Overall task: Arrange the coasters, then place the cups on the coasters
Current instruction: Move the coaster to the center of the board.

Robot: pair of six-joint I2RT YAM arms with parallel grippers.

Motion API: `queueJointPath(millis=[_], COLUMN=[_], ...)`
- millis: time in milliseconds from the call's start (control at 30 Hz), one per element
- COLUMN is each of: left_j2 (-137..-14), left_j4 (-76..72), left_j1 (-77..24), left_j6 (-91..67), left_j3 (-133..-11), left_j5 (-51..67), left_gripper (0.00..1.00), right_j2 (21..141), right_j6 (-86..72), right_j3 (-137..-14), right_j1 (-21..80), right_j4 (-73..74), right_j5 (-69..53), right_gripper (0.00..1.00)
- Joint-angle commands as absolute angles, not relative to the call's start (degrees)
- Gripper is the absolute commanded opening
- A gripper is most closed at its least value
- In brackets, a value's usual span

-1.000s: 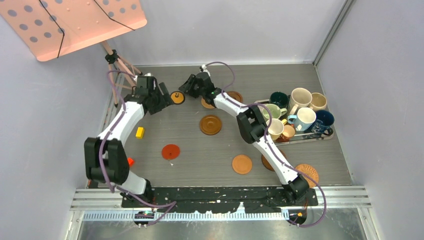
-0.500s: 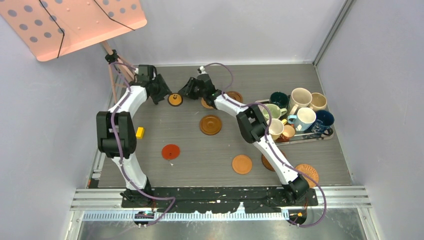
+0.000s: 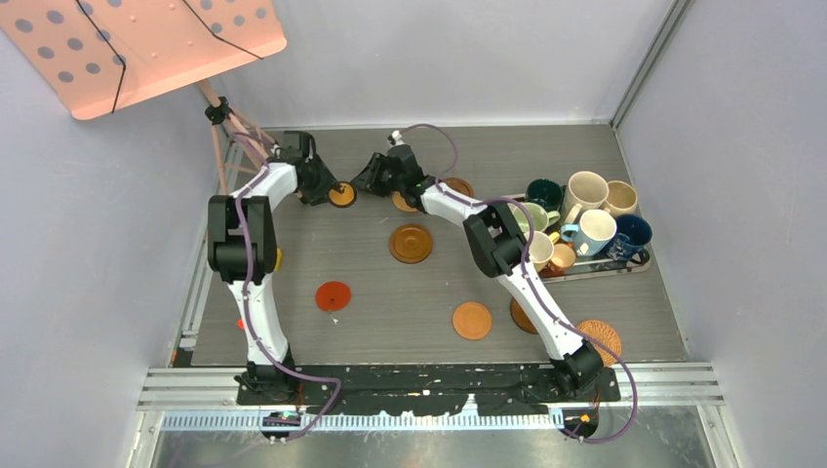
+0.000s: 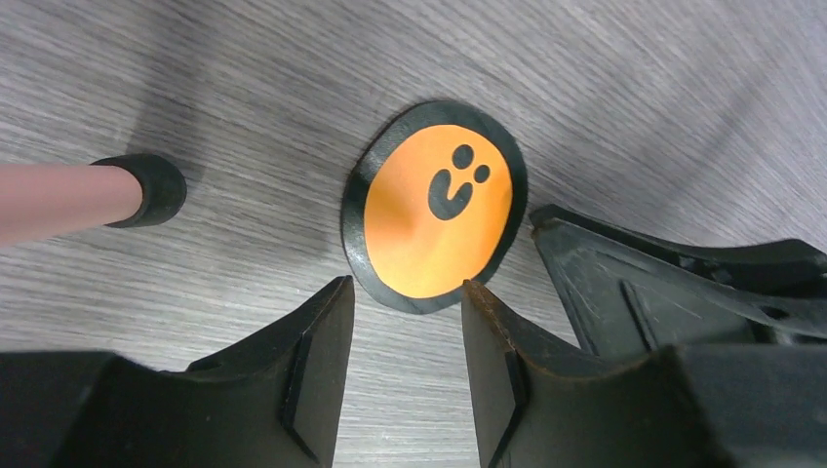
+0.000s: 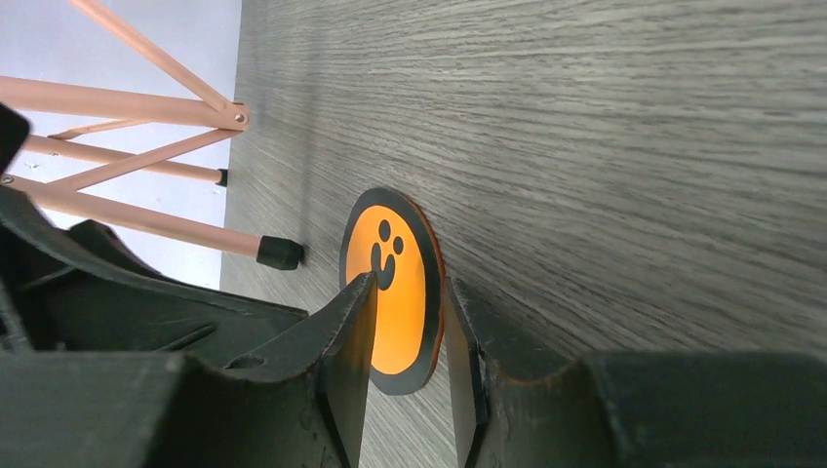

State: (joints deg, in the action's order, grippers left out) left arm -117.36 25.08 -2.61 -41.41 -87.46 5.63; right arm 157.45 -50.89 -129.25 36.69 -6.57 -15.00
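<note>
Now the left claw (image 4: pixel 408 288), parted, has reached the rim of the smiley coaster (image 4: pixel 434 219). The right claw (image 5: pixel 410 283) hugs its opposite edge, grip unclear to me; probably a handover.

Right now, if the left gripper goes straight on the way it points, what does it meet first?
The black-and-orange coaster, just ahead of the left gripper; probably its near rim first.

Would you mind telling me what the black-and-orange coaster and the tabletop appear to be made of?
Black-and-orange coaster: thin, matte, perhaps rubber or card, given its slightly wavy black rim. Tabletop: likely grey wood-grain laminate, given fine even streaks.
</note>
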Motion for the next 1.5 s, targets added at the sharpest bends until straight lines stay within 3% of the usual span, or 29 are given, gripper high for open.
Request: queueJointPath(millis=[0, 467, 867, 1467], left_j2=[-118.8, -122.2, -122.72, -131.48], left_j4=[24.74, 23.86, 23.04, 32.54], left_j1=[-2.63, -1.67, -2.02, -0.26], left_j6=[-44.3, -48.41, -50.69, -51.81], left_j3=[-89.15, -91.07, -93.17, -109.16], left_j5=[5.32, 6.54, 14.76, 11.41], left_gripper=[0.46, 0.48, 0.48, 0.49], right_j2=[154.11, 152.63, 152.06, 146.36], right_j6=[-49.25, -49.43, -51.7, -47.6], right_j3=[-127.02, -125.53, -123.04, -120.28], right_j1=[36.56, 36.5, 35.25, 32.96], right_j4=[-3.27, -3.59, -4.78, -2.5], right_j5=[-14.98, -13.89, -11.94, -9.49], right_gripper=[0.39, 0.39, 0.38, 0.39])
